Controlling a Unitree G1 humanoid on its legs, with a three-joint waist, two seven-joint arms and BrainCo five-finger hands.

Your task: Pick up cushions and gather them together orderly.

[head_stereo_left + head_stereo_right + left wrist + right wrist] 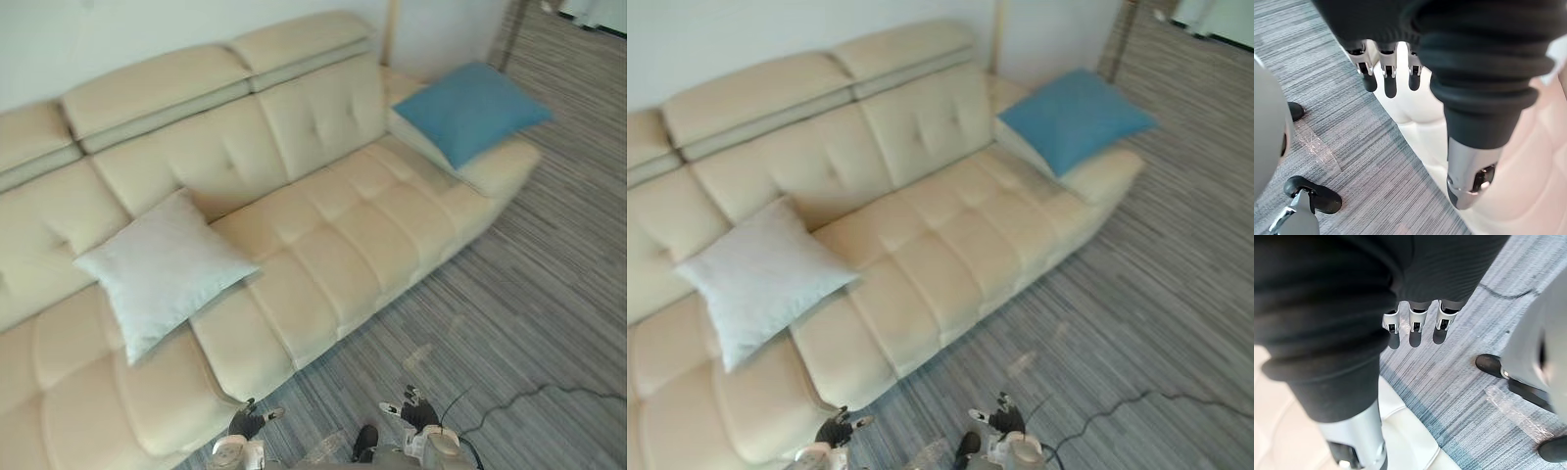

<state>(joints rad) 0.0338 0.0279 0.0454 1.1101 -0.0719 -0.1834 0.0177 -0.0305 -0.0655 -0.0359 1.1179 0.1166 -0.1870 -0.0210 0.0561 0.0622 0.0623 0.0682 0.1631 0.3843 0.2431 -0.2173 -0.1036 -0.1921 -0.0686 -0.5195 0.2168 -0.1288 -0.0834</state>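
Nothing lifted yet; my left hand (243, 421) and right hand (419, 411) hang open, empty. Next I'd reach for the pale grey square cushion (162, 269) on the cream leather sofa (333, 235).

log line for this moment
white cushion: sofa left | blue cushion: sofa right end | left hand: open, empty | right hand: open, empty
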